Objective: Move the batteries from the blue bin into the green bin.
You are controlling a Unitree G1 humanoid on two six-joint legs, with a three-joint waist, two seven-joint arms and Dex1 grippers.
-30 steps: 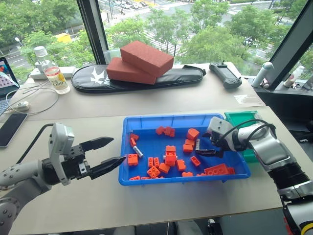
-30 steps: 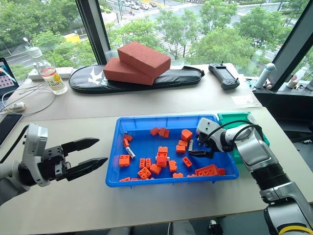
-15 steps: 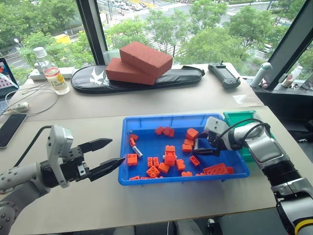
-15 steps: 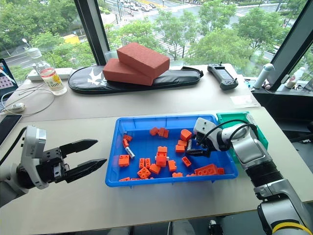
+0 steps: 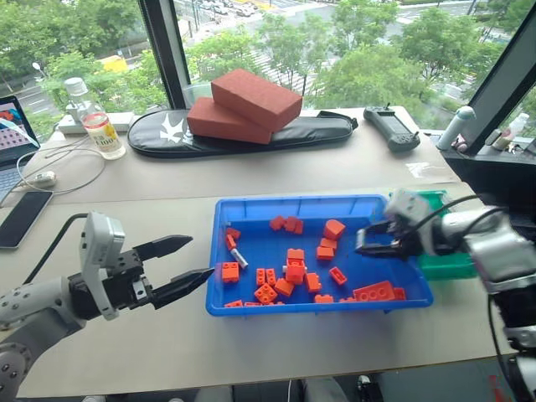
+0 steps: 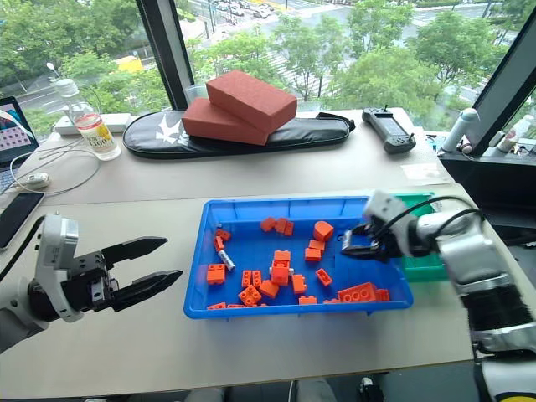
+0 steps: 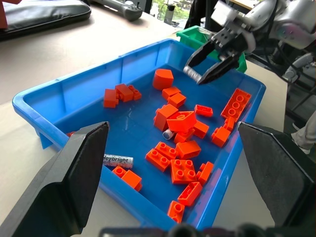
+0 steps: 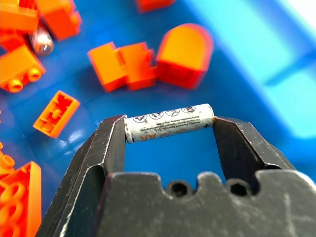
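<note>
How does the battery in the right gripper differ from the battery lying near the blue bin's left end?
The held battery is clamped end to end between the right gripper's fingers, lifted above the blue bin floor; the loose battery lies flat on that floor. The held one hangs over the bin's right end, beside the green bin; the loose one rests by orange bricks at the left end. Both are slim silver cylinders with printed labels.

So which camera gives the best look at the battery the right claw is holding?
The right wrist view: the battery spans the gap between the right claw fingertips, held end to end, printed label showing. The head views show barely a sliver at the claw tips, and the left wrist view a small grey tip above the blue bin.
</note>
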